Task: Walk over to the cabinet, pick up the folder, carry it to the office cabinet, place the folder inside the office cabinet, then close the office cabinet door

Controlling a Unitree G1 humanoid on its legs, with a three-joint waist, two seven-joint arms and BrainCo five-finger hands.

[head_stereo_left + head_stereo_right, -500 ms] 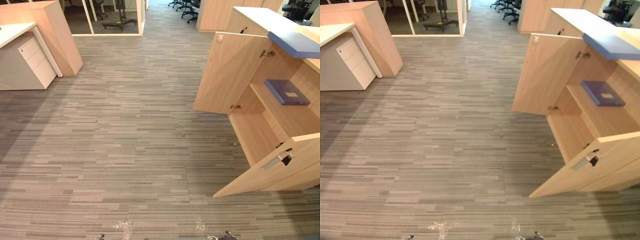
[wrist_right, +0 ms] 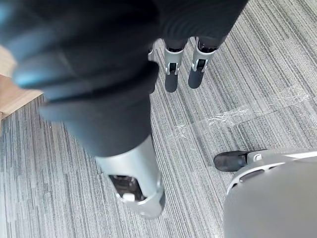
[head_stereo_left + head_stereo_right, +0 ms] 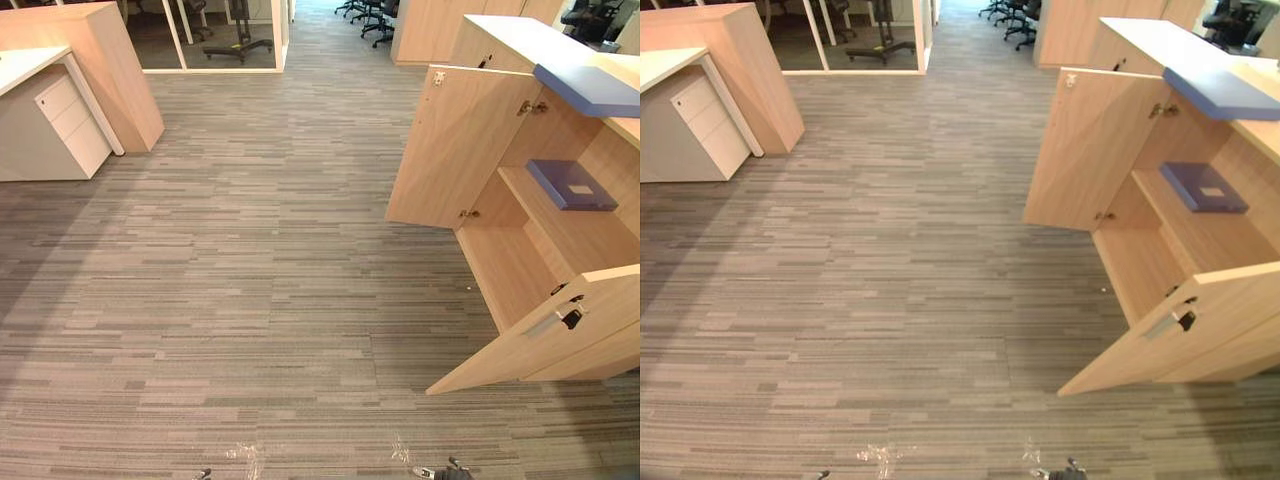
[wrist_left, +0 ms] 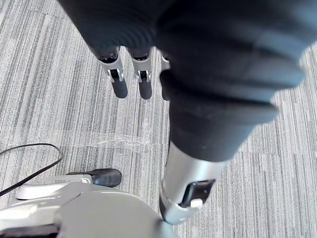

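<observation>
Head views take in the grey striped carpet floor (image 3: 250, 300) and the pale wooden office cabinet (image 3: 520, 270), both doors wide open. The flat blue pale-labelled folder (image 3: 572, 184) lies on its inner shelf. Wrist views add the left hand (image 4: 118, 79) and right hand (image 2: 171, 74), fingers straight, empty, above the carpet.

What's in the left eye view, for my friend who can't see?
A wooden cabinet stands open on the right, both doors swung out, a blue folder flat on its shelf. Grey carpet covers the floor, with a white drawer unit far left.
</observation>
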